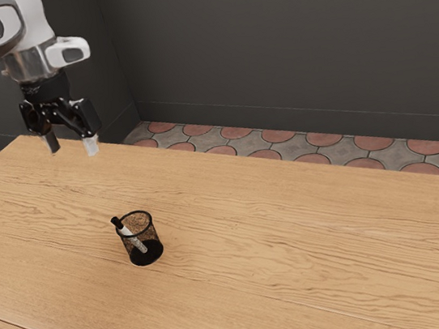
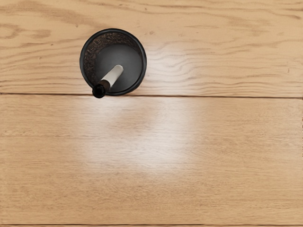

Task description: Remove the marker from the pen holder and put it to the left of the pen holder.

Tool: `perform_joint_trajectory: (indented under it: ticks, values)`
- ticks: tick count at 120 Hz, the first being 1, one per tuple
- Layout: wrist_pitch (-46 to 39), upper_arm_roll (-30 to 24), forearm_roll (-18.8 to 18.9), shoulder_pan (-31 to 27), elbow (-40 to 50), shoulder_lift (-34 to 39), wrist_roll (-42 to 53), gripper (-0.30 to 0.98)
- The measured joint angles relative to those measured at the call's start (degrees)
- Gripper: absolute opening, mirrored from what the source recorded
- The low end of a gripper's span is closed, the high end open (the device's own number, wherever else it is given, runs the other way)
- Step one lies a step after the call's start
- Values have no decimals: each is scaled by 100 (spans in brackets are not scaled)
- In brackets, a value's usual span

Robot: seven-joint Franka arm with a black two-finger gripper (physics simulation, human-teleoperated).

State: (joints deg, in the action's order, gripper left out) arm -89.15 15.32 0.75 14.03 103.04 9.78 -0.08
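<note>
High over the table, toward the exterior view's upper left, my gripper (image 1: 73, 149) is open with nothing between its fingers. The black mesh pen holder (image 1: 151, 238) stands upright on the table, lower than the gripper and well apart from it. A white marker (image 1: 133, 237) with a black cap leans inside, its capped end sticking out over the rim on the exterior view's left. In the wrist view the round pen holder (image 2: 142, 61) is seen from above, and the marker (image 2: 112, 75) rests tilted against its rim, black end up.
The wooden table (image 1: 296, 244) has board seams running across it. Behind its far edge lie a tiled floor (image 1: 267, 154) and a dark wall (image 1: 285, 49).
</note>
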Motion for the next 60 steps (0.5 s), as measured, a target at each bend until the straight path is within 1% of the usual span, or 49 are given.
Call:
perform_joint_trajectory:
  ticks: [20,28,32,40,51,60]
  values:
    - [-24,-27,185,155,-184,26,102,69]
    - [-30,-24,254,159,-358,-96,123,69]
    - [-26,-10,313,143,-548,-342,134,69]
    - [218,22,338,27,-1065,-1312,126,69]
    - [478,30,191,-255,-1316,-2360,146,69]
    - [588,17,10,-449,-1406,-2919,159,69]
